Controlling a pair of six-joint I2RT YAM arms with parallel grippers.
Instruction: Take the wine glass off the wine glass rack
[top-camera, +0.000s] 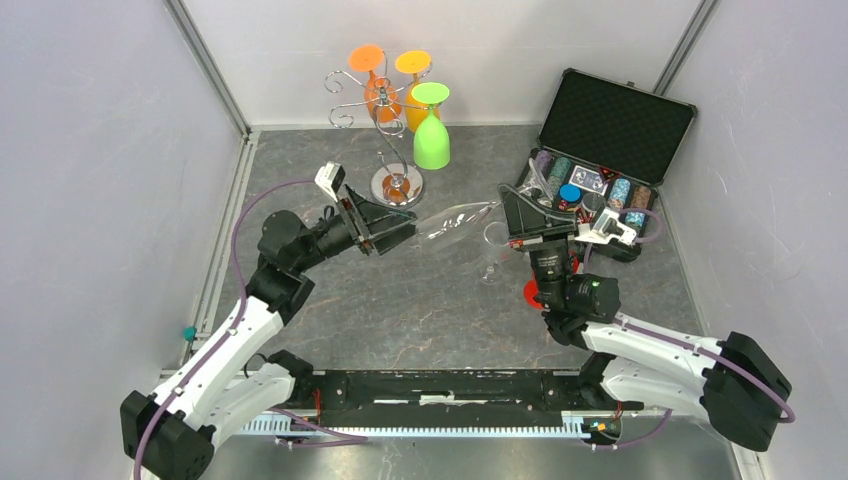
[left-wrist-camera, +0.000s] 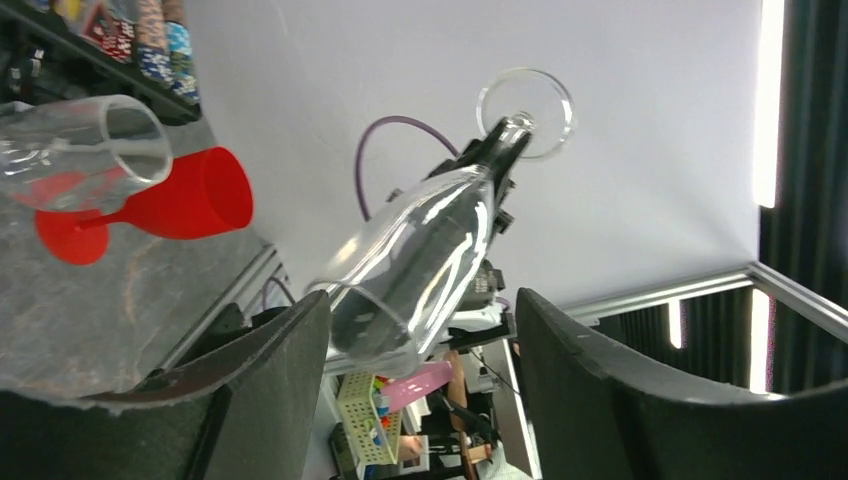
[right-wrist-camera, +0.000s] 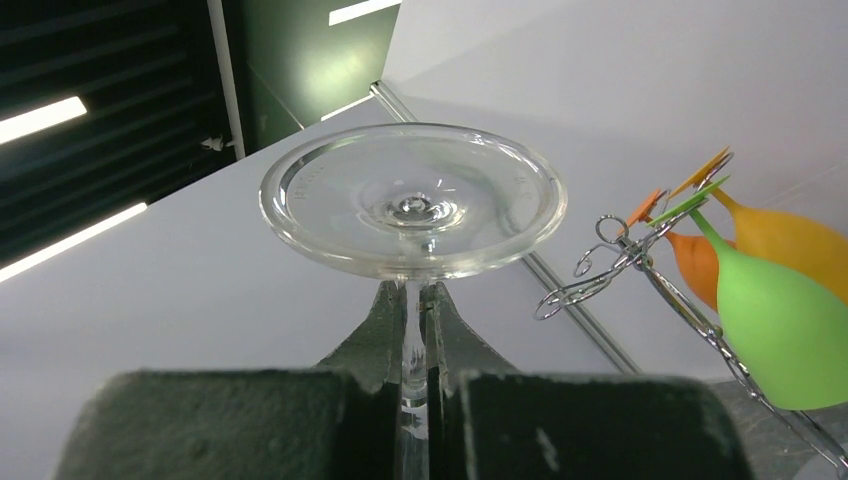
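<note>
The silver wine glass rack (top-camera: 388, 140) stands at the back with an orange (top-camera: 378, 92), a yellow-orange (top-camera: 418, 98) and a green glass (top-camera: 431, 135) hanging on it. My right gripper (top-camera: 504, 208) is shut on the stem of a clear wine glass (top-camera: 455, 222) and holds it sideways in the air, away from the rack. In the right wrist view the pads (right-wrist-camera: 390, 320) pinch the stem just under the foot (right-wrist-camera: 412, 200). My left gripper (top-camera: 408, 224) is open, and the glass's rim (left-wrist-camera: 365, 335) lies between its fingers (left-wrist-camera: 270, 380).
Another clear glass (top-camera: 492, 255) and a red glass (top-camera: 535, 293) are on the table near my right arm. An open black case of poker chips (top-camera: 610, 130) stands at the back right. Grey walls close in both sides.
</note>
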